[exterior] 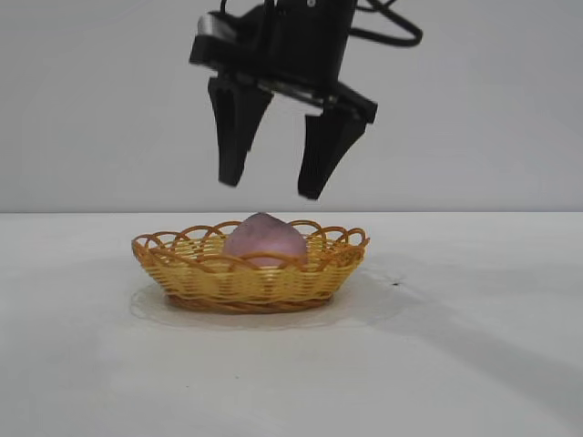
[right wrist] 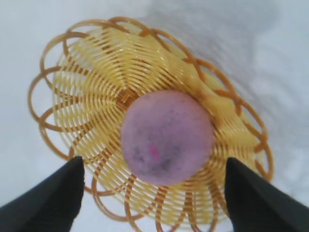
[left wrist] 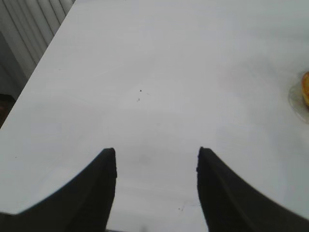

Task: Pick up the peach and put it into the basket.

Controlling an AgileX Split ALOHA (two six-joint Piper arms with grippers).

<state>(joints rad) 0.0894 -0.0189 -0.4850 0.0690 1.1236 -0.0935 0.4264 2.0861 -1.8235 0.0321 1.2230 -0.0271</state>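
Observation:
The pinkish-mauve peach (exterior: 264,238) lies inside the yellow woven basket (exterior: 246,282) with the orange looped rim, at the middle of the white table. My right gripper (exterior: 271,188) hangs open and empty a little above the peach, touching nothing. In the right wrist view the peach (right wrist: 166,135) rests near the middle of the basket (right wrist: 96,72), between and below the gripper's (right wrist: 154,161) spread fingers. My left gripper (left wrist: 156,150) is open and empty over bare table, off to the side. It is out of the exterior view.
The white table (exterior: 474,364) stretches around the basket on all sides. A sliver of the basket (left wrist: 305,89) shows at the edge of the left wrist view. The table's edge and a ribbed wall (left wrist: 29,29) show in that view too.

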